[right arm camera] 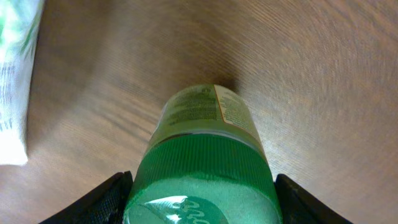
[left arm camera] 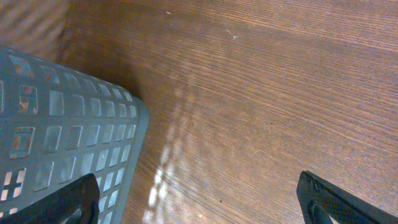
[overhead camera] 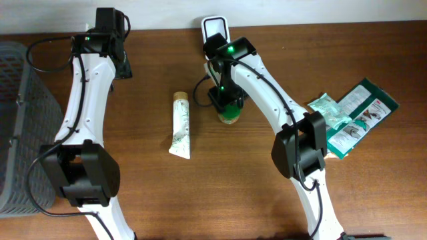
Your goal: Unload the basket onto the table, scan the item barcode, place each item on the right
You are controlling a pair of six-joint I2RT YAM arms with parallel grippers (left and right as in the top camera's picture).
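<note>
**Surface** (overhead camera: 267, 213): brown wood grain, carrying all the items below except the bottle.

**Bottle** (overhead camera: 231, 116): the task item. It is held upright near the middle of the surface, right of the tube. It has a ribbed green cap and a pale green body with a printed label that includes an orange-edged panel. No barcode can be made out in any view.

**Right hand** (right arm camera: 202, 186): directly above the bottle, with one finger on each side of the green cap and close against it. The fingers (right arm camera: 109, 199) are pressing the cap. The bottle's base is off the wood.

**Left hand** (left arm camera: 196, 186): released, spread wide and holding nothing. It hangs over bare wood at the far left of the surface, beside the corner of the basket.

**Basket** (overhead camera: 20, 120): grey plastic with a lattice wall, at the left edge of the surface. What is inside cannot be seen.

**Tube** (overhead camera: 181, 125): white with green print and a tan cap. It lies flat with the cap pointing to the back, between the two arms and apart from the bottle.

**White-rimmed device** (overhead camera: 215, 28): has a dark face and stands at the back edge, behind the bottle. The right arm partly covers it.

**Pale green packet** (overhead camera: 325, 108): lies flat on the right, overlapping the left side of the dark green packet.

**Dark green packet** (overhead camera: 371, 99): lies flat and angled at the far right, with a white printed panel facing up.
</note>
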